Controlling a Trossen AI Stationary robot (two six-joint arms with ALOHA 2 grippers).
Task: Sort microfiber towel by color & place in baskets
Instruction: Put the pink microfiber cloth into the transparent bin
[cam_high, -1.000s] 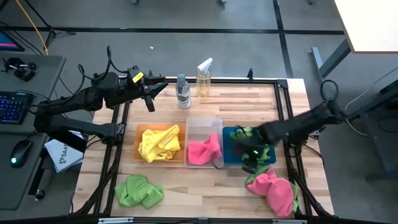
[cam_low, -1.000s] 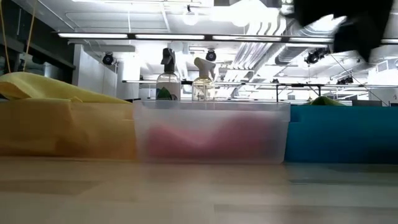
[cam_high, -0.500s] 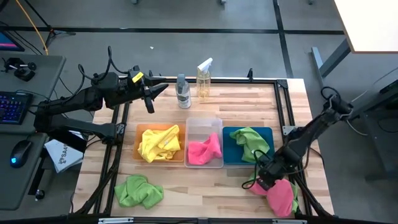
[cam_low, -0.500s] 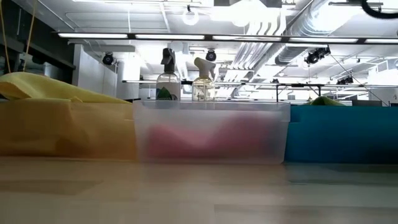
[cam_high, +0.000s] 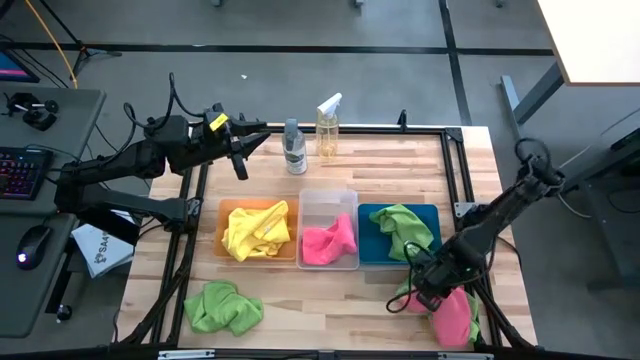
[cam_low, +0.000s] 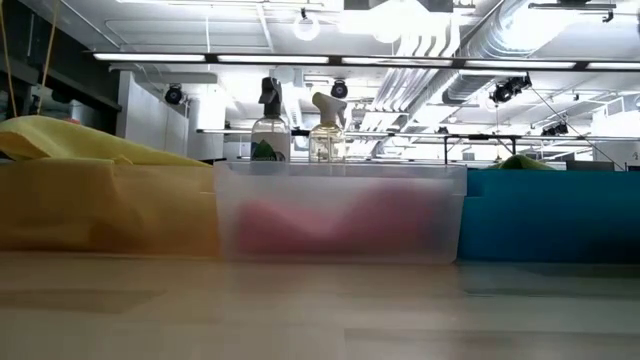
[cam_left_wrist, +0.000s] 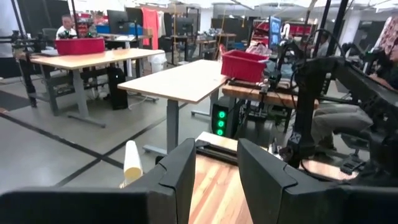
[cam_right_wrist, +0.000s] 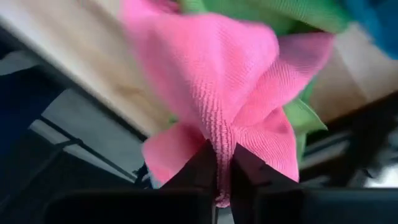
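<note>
- Three bins sit in a row mid-tabletop: the orange bin with a yellow towel in it, the clear bin holding a pink towel, and the teal bin with a green towel draped inside.
- Right gripper is down at the near right corner, just in front of the teal bin; its fingers are pinched tight on a fold of the loose pink towel, plain to see in the right wrist view.
- A bit of green cloth peeks out from under that pink one.
- Another green towel lies crumpled at the near left, well apart from the bins.
- Left gripper waits over the far left edge, fingers apart with nothing between them.
- Two spray bottles stand behind the bins.
</note>
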